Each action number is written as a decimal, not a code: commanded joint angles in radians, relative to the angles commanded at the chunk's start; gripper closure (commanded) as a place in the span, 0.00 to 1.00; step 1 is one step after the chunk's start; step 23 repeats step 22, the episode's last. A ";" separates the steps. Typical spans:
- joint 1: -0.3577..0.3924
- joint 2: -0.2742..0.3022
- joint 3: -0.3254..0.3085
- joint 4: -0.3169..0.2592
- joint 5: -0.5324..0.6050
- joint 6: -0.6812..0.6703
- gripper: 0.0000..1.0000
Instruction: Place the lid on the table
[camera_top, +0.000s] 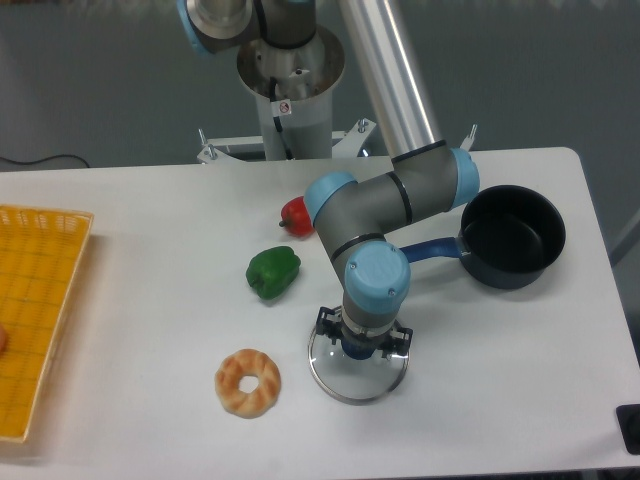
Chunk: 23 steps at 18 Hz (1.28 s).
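My claw (362, 343) is open around the dark blue knob of the round glass lid (357, 366) near the white table (150, 260); I should lift straight up.

Round clear glass lid (357, 372) with silver rim, lying flat on white table (150, 260), near front edge.

Arm (400, 195) bent at the elbow, wrist pointing straight down, tool (361, 345) low, jaws open
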 joint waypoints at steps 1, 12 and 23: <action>0.000 0.008 0.000 0.000 0.018 0.003 0.00; 0.028 0.124 0.021 -0.006 0.081 0.115 0.00; 0.075 0.166 0.011 -0.074 0.061 0.485 0.00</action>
